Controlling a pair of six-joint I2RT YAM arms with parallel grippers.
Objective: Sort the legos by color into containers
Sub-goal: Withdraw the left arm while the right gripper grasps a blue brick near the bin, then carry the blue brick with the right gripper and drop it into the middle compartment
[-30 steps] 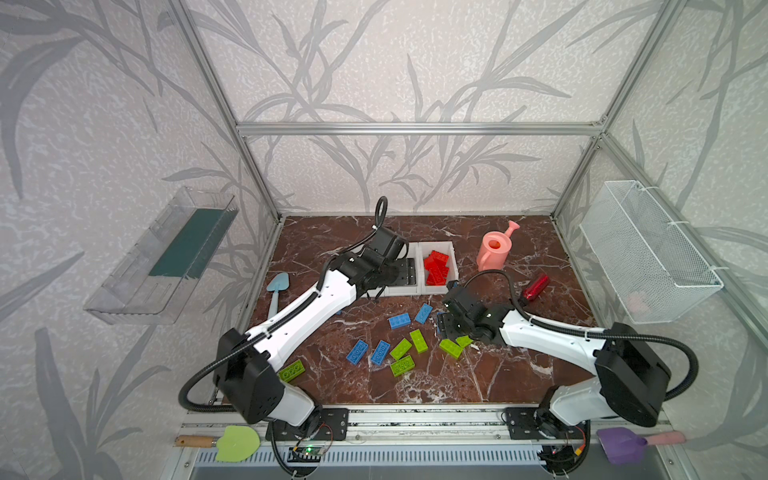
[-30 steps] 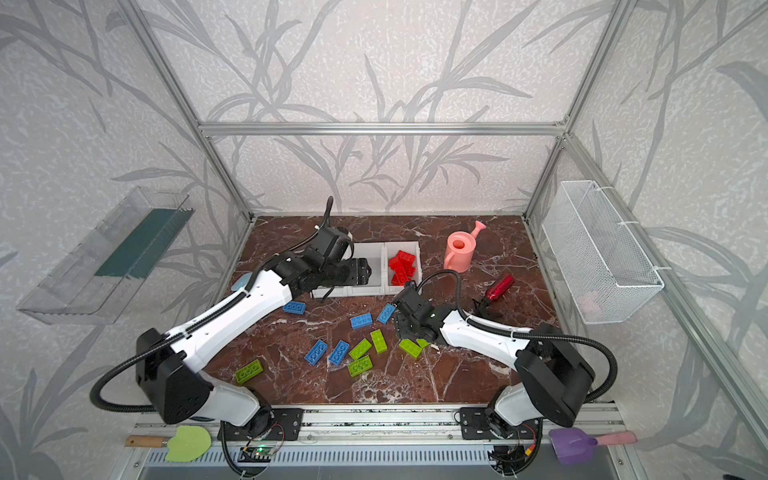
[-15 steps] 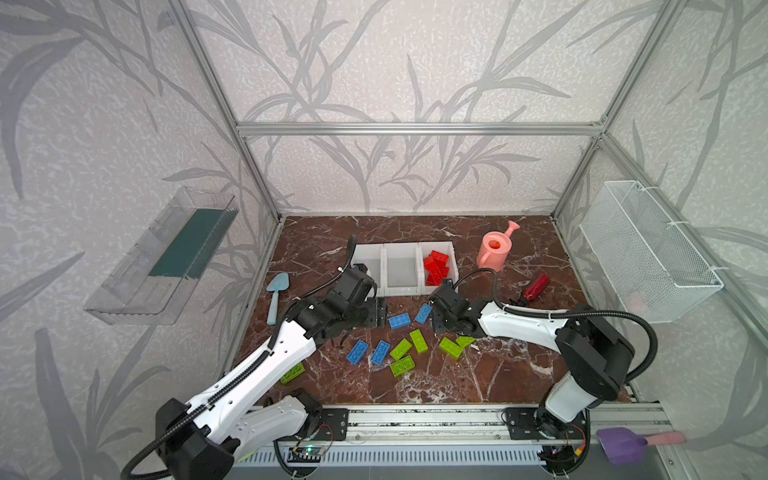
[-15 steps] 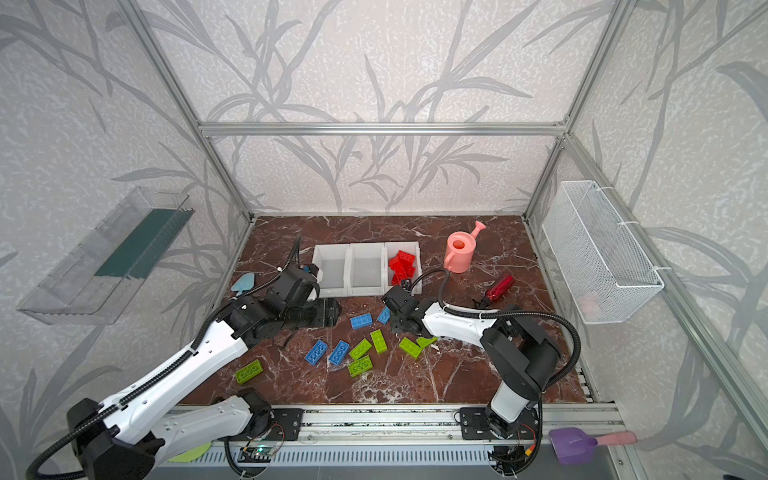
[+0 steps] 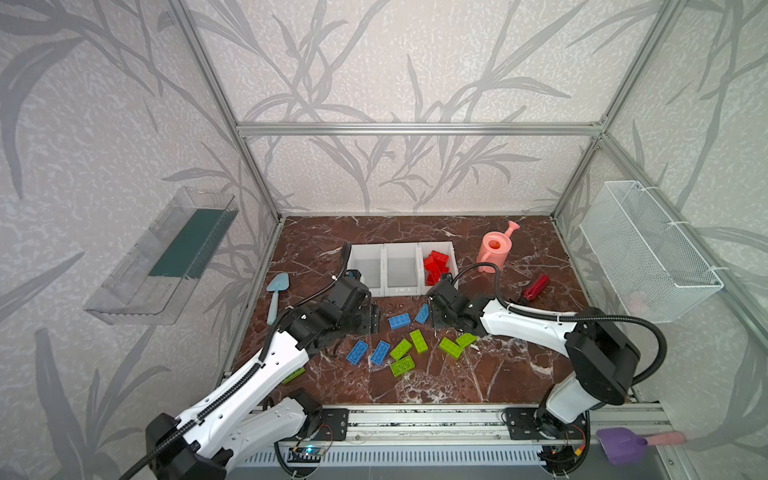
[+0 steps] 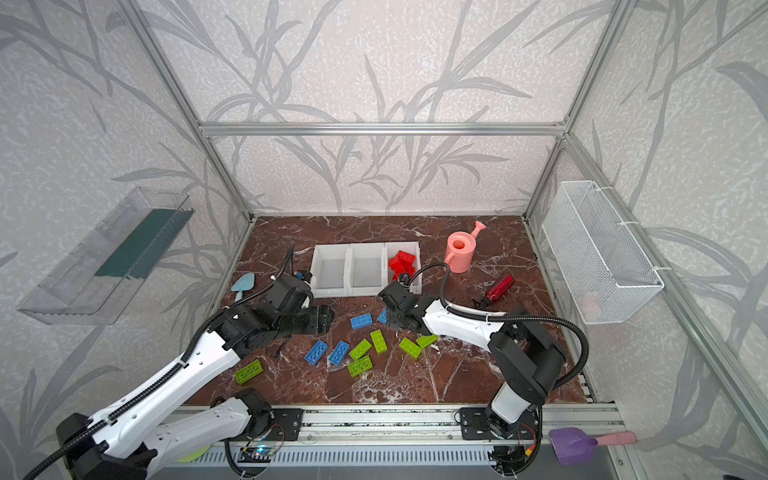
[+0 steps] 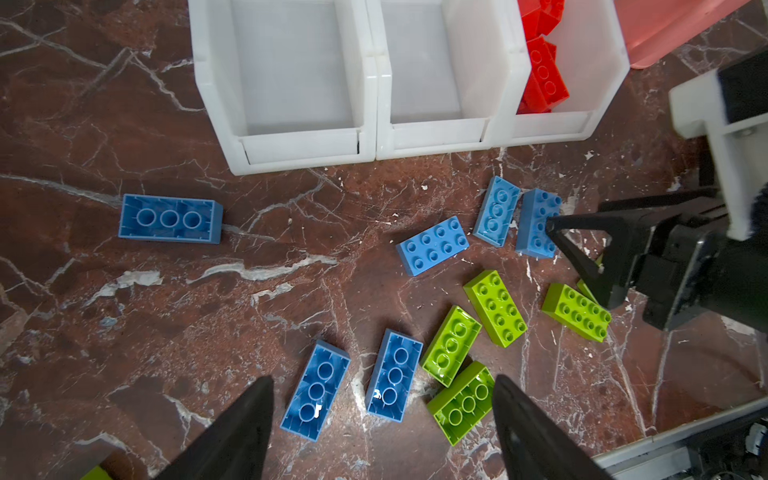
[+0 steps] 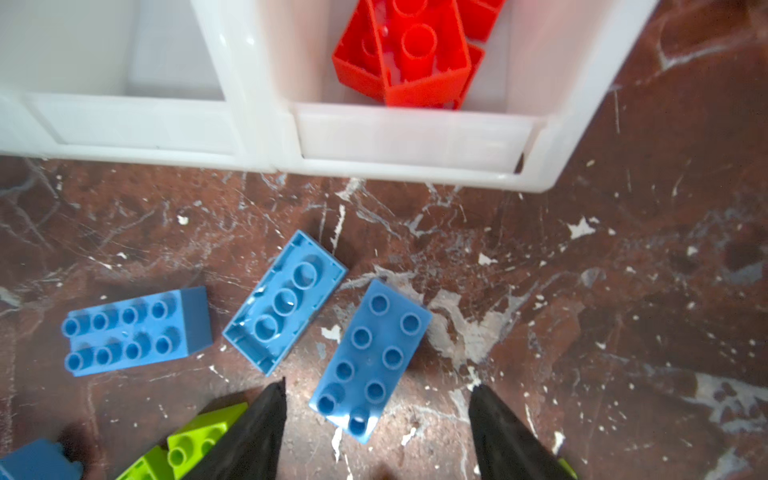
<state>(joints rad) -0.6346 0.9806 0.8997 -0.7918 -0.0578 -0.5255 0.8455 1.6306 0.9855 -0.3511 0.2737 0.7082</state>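
Three joined white containers (image 5: 401, 291) stand mid-floor; the rightmost holds red legos (image 5: 435, 266), and the two left of it look empty. Blue legos (image 5: 399, 321) and green legos (image 5: 418, 341) lie scattered in front. My left gripper (image 5: 374, 319) hovers open left of them; in its wrist view the gripper (image 7: 382, 380) spans two stud-down blue bricks (image 7: 316, 390). My right gripper (image 5: 433, 313) is open beside a blue brick (image 5: 422, 313). In its wrist view that gripper (image 8: 379, 385) straddles the near end of a stud-up blue brick (image 8: 371, 357) without touching it.
A pink watering can (image 5: 494, 249) and a dark red ribbed piece (image 5: 536, 286) sit to the right of the bins. A light-blue trowel (image 5: 276, 291) lies at the left wall. One green brick (image 6: 249, 371) lies beside the left arm.
My left gripper has come away from over the bins and hovers in front of them. My right gripper has shifted a little left onto the blue brick near the red bin.
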